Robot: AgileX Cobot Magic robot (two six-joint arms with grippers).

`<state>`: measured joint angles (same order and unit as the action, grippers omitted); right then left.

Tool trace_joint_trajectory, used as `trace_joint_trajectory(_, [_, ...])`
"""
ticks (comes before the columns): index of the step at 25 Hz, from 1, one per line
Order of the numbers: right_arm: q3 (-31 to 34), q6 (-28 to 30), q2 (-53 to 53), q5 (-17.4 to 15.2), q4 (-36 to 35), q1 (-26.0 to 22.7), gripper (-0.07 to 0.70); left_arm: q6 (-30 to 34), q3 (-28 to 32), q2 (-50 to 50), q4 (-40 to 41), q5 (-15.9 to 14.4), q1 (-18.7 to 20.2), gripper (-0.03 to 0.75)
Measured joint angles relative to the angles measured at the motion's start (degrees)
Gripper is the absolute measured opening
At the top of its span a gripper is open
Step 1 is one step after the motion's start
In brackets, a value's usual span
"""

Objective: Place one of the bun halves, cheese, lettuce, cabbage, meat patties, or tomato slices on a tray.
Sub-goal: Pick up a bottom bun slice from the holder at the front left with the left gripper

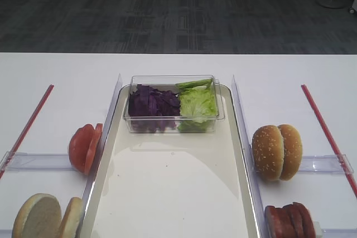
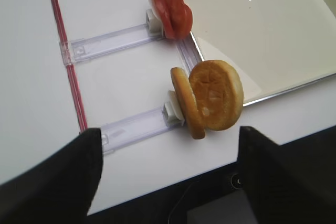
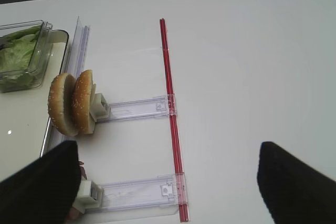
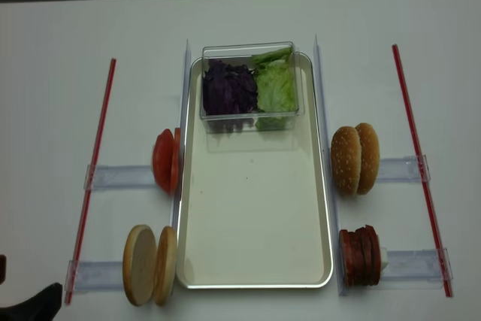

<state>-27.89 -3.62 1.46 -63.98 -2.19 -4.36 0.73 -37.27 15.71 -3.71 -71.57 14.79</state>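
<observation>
The long cream-white tray [image 1: 167, 193] lies in the middle, its near part bare. Two pale bun halves [image 2: 210, 98] stand on edge left of it, just ahead of my left gripper [image 2: 170, 177], which hangs open and empty over the table's front edge. Tomato slices [image 1: 85, 147] stand further back on the left. Purple cabbage [image 1: 152, 103] and green lettuce [image 1: 196, 104] share a clear box. Meat patties [image 4: 361, 255] stand at the tray's right front. My right gripper [image 3: 168, 187] is open and empty above the table, right of the tray. Cheese is out of view.
The clear plastic box [image 4: 248, 119] sits on the tray's far end. Two sesame-seeded bun halves [image 1: 276, 151] stand on a clear holder rail [image 3: 136, 109] to the right. Red strips [image 1: 28, 126] [image 1: 326, 132] run along both sides, outside the food.
</observation>
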Motion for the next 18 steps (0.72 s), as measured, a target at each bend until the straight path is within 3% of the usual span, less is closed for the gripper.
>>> trace_joint_trajectory(18, [0.0,0.1,0.0,0.0,0.0,0.0,0.692,-0.4,-0.14,16.01,-4.87,-0.2,4.54,0.488])
